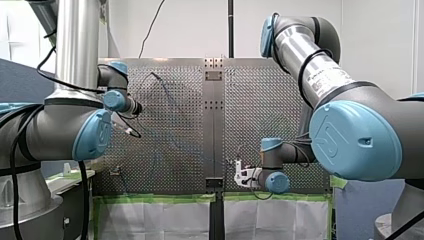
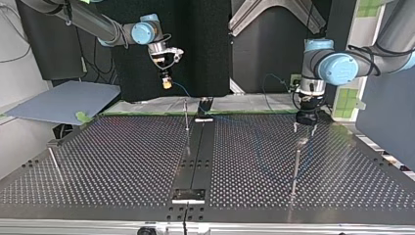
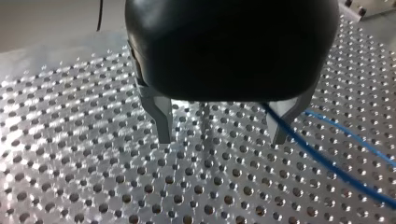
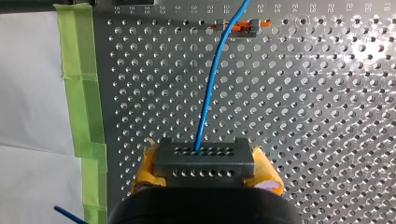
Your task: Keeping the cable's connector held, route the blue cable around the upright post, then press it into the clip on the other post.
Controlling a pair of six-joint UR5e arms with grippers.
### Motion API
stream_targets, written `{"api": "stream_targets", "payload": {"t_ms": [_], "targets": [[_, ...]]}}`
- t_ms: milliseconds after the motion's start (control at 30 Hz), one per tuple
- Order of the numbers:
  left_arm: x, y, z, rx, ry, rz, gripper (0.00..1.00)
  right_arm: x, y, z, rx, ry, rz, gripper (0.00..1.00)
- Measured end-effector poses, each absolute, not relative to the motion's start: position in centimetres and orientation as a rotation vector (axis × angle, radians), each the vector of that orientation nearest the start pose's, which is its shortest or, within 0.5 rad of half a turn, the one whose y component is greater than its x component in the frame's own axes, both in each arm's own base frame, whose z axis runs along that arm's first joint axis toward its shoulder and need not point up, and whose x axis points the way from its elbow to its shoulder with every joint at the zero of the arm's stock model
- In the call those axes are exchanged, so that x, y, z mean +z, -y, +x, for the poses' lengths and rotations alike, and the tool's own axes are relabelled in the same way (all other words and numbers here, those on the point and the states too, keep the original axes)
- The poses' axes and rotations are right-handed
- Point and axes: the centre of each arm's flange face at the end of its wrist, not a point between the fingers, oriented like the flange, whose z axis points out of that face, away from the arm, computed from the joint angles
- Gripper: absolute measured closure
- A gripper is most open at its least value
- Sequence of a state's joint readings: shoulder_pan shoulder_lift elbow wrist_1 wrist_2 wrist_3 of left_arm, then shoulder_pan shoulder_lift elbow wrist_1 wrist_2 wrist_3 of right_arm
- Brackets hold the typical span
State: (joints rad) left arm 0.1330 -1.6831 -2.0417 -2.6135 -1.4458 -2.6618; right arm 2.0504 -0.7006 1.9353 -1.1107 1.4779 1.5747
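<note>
Connector (image 4: 204,157), dark perforated block, sits pinched in my right gripper (image 4: 205,170); my left gripper (image 3: 222,137) gapes beside thin blue cable (image 3: 329,164)

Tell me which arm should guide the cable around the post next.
Probably left: my left gripper is open beside the blue cable, near a post; my right gripper is shut on the connector.

Perforated table (image 4: 327,116): bare metal, bright, reflective. Blue cable (image 4: 210,93): smooth, faintly glossy jacket. Connector (image 4: 204,163): dark grey, matt, plastic-looking. Yellow pads (image 4: 145,170): matt, soft-looking. Green tape (image 4: 81,93): matt, slightly wrinkled. My left gripper (image 3: 221,140): glossy black housing, dull grey metal fingers (image 3: 161,116).
</note>
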Motion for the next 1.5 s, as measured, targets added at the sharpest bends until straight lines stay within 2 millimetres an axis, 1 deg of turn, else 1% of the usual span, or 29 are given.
{"api": "stream_targets", "payload": {"t_ms": [267,433,533,633,767,1167,1233,1500], "targets": [[25.9,8.6,46.1,-0.773,-1.529,-0.878,0.0,-4.5,41.4,37.6,1.54,0.959,1.727,1.0],[26.0,8.8,45.4,-0.751,-1.559,-0.87,0.0,-4.5,41.4,37.6,1.542,0.959,1.725,1.0],[26.3,8.8,45.0,-0.736,-1.566,-0.864,0.0,-4.5,41.4,37.6,1.543,0.958,1.725,1.0],[27.1,8.7,44.7,-0.739,-1.552,-0.861,0.0,-4.5,41.4,37.6,1.543,0.958,1.724,1.0],[27.8,8.5,44.9,-0.772,-1.514,-0.864,0.0,-4.5,41.4,37.6,1.543,0.956,1.724,1.0],[28.8,7.3,46.2,-0.846,-1.376,-0.898,0.0,-4.5,41.4,37.6,1.541,0.953,1.725,1.0],[28.8,7.2,46.4,-0.851,-1.364,-0.894,0.0,-4.5,41.4,37.6,1.541,0.953,1.725,1.0],[27.6,7.0,47.9,-0.831,-1.382,-0.886,0.0,-4.4,41.4,37.6,1.544,0.952,1.722,1.0]]}}
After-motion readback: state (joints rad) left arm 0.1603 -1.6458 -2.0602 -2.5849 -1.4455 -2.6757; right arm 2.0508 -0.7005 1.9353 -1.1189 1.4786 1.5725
